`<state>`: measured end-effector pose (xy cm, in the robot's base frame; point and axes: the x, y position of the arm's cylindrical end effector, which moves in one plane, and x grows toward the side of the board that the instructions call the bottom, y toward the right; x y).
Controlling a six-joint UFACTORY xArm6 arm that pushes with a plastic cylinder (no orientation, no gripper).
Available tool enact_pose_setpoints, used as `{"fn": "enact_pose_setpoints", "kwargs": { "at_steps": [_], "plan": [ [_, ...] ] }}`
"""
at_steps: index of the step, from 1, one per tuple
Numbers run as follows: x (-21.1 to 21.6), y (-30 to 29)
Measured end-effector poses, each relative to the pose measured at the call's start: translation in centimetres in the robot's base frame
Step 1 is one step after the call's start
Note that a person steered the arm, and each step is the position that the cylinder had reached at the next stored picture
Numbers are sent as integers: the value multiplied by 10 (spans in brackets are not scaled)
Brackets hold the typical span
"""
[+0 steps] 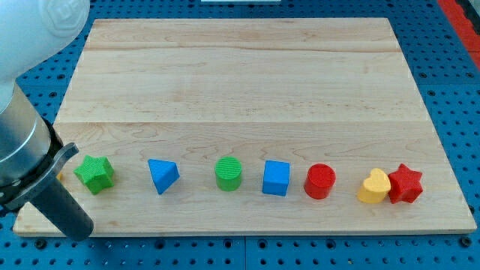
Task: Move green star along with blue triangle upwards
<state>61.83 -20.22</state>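
Note:
The green star [94,173] lies near the left end of a row of blocks low on the wooden board [247,75]. The blue triangle [162,175] lies just right of it, with a gap between them. My rod comes down from the arm at the view's left, and my tip [79,231] sits at the board's bottom-left corner. It is below and slightly left of the green star and does not touch it.
Further right in the same row are a green cylinder [229,173], a blue cube [276,178], a red cylinder [320,181], a yellow heart [373,187] and a red star [406,184] touching the heart. The arm's body [22,142] covers the board's left edge.

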Motion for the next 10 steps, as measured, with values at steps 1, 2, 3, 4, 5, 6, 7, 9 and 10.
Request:
{"fn": "enact_pose_setpoints", "kwargs": {
  "at_steps": [1, 2, 3, 4, 5, 6, 7, 9, 10],
  "plan": [
    [0, 0],
    [0, 0],
    [0, 0],
    [0, 0],
    [-6, -1],
    [-18, -3],
    [-47, -6],
    [-95, -7],
    [-151, -7]
  ]
}}
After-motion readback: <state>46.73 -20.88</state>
